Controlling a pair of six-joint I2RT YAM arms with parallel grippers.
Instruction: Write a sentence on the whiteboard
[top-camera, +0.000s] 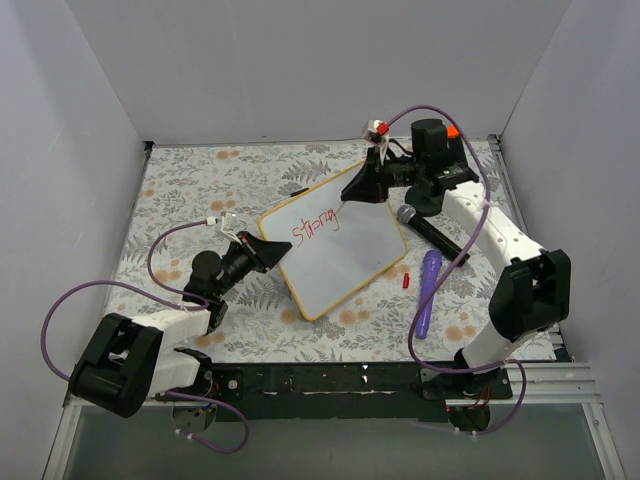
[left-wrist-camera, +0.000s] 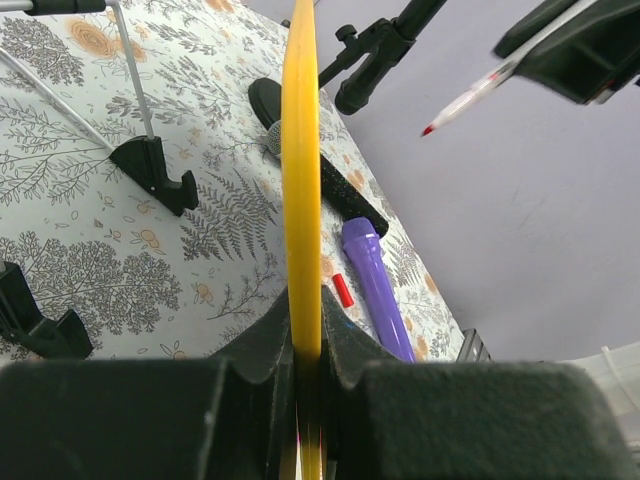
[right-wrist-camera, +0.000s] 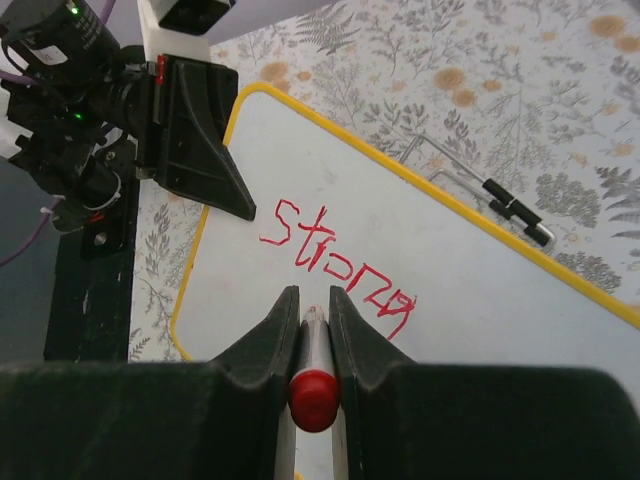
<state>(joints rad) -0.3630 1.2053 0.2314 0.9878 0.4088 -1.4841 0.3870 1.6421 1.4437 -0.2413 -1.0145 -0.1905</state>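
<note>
The whiteboard (top-camera: 340, 250) lies tilted in the middle of the floral table, white with a yellow frame. Red marker writing (top-camera: 316, 225) on it reads "Strong", one word in one line; it also shows in the right wrist view (right-wrist-camera: 340, 270). My left gripper (top-camera: 272, 252) is shut on the board's left edge, seen edge-on as a yellow strip (left-wrist-camera: 302, 180). My right gripper (top-camera: 362, 188) is shut on a red marker (right-wrist-camera: 315, 385), its tip just above the board right of the word. The marker tip also shows in the left wrist view (left-wrist-camera: 460, 105).
A black microphone (top-camera: 428, 230), a purple cylinder (top-camera: 428, 290) and a small red cap (top-camera: 407, 279) lie right of the board. The board's wire stand with black clip feet (left-wrist-camera: 155, 170) shows underneath. White walls enclose the table.
</note>
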